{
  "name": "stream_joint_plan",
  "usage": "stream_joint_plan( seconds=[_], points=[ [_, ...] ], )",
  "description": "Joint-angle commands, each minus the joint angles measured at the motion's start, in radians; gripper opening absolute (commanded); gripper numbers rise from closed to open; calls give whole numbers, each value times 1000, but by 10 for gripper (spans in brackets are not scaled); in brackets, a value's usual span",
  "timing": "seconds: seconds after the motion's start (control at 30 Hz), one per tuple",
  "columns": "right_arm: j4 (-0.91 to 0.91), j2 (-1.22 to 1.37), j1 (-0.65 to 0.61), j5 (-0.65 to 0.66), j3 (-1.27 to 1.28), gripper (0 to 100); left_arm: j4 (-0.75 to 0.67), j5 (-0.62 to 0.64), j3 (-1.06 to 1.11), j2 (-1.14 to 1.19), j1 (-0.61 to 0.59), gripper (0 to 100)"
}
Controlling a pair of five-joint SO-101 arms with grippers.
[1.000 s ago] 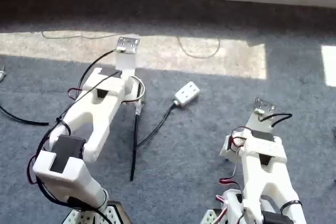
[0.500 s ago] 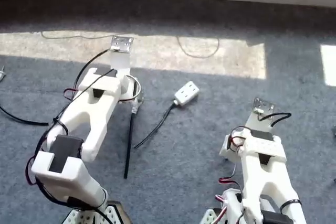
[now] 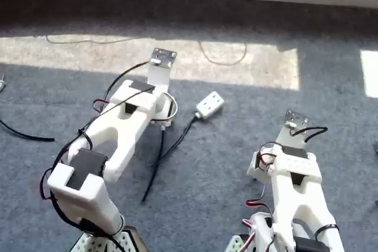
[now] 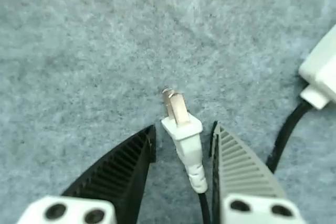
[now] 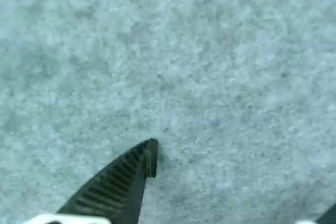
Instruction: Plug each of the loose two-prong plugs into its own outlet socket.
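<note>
A white two-prong plug (image 4: 181,124) with brass prongs and a black cord sits between the fingers of my left gripper (image 4: 184,132), which is part open around it, prongs pointing forward just above the carpet. From above, the plug (image 3: 163,124) hangs under the left arm's wrist. The white outlet socket block (image 3: 209,104) lies on the carpet a short way to its right, also seen as the outlet block (image 4: 321,72). My right gripper (image 5: 239,182) stands open over bare carpet, nothing between its fingers. The right arm (image 3: 292,172) sits at the lower right.
Grey carpet (image 3: 236,157) covers the floor, with a sunlit strip (image 3: 236,63) at the back. The plug's black cord (image 3: 155,169) trails toward the front; the outlet's cord (image 3: 180,137) crosses it. A thin wire (image 3: 221,60) lies in the sunlit strip. Another black cable (image 3: 23,134) lies at left.
My left arm swung slightly left, then right toward the outlet block, moving the plug; its cord dragged along the carpet. The right arm has not moved.
</note>
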Motion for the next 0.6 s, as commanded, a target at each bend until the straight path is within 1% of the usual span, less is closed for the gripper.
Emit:
stream_joint_plan(
  seconds=[0.0, 0.3, 0.47, 0.57],
  points=[
    [-25, -7, -15, -11, -2, 500, -12, -2, -2, -8, 10, 181],
    [-25, -7, -15, -11, -2, 500, -8, -2, -2, -8, 8, 171],
    [-25, -7, -15, -11, -2, 500, -8, -5, -2, -8, 7, 39],
    [-25, -7, -15, -11, -2, 500, -8, -5, -2, -8, 7, 21]
  ],
)
